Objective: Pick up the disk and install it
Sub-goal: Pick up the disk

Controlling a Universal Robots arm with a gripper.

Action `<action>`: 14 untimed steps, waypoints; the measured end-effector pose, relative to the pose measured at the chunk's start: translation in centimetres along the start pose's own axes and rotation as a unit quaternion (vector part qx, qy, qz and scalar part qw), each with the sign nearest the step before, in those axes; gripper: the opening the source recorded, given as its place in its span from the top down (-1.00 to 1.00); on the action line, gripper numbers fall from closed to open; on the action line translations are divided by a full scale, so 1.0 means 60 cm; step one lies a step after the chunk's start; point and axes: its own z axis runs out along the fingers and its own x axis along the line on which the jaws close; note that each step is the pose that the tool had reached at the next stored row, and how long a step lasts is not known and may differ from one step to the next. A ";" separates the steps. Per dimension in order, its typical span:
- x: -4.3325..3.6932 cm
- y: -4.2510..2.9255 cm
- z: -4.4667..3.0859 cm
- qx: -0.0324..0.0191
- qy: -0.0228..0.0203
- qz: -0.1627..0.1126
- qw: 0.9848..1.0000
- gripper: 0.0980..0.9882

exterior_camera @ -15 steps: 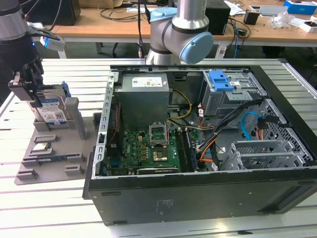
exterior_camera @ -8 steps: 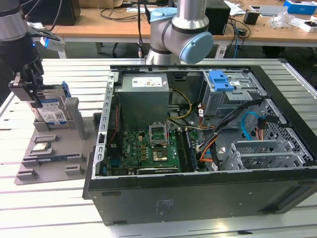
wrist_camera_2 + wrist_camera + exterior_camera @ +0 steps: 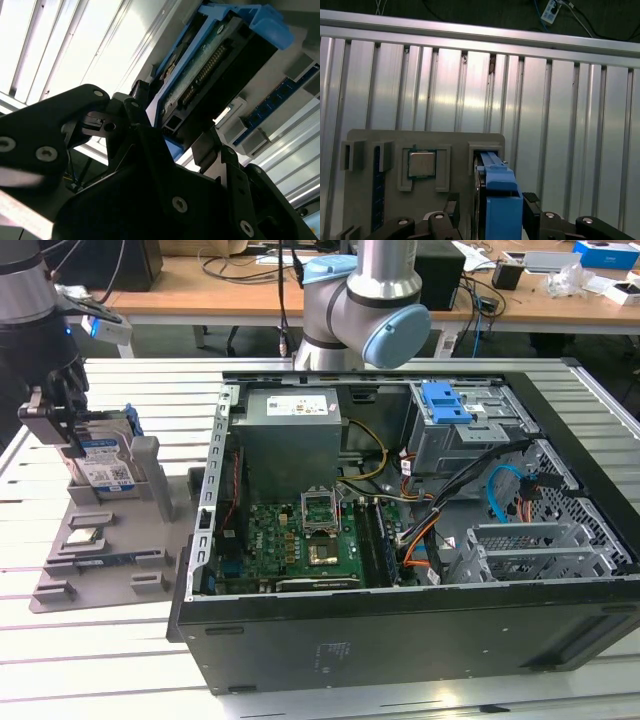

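A: Disk point(image 3: 105, 468): silver body, white-and-blue label, bright blue bracket point(image 3: 500, 197).
B: Noted. Gripper point(image 3: 491, 205) black. Holder tray point(image 3: 100, 560) grey; chip point(image 3: 421, 164) silver.
A: Computer case point(image 3: 400, 640) black, its board point(image 3: 285, 540) green. Table point(image 3: 100, 660) silver, striped with grooves.

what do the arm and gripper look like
The arm is silver-grey metal tubing with rounded joints capped in light blue. The gripper is matt black and blocky. In the second wrist view it is built from hinged links dotted with silver screw heads.

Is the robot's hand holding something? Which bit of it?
No. The gripper is around the upper end of the disk, which stands in the grey holder, but it is open.
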 end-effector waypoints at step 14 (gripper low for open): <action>0.000 0.000 -0.010 0.000 0.000 0.000 1.000 -0.13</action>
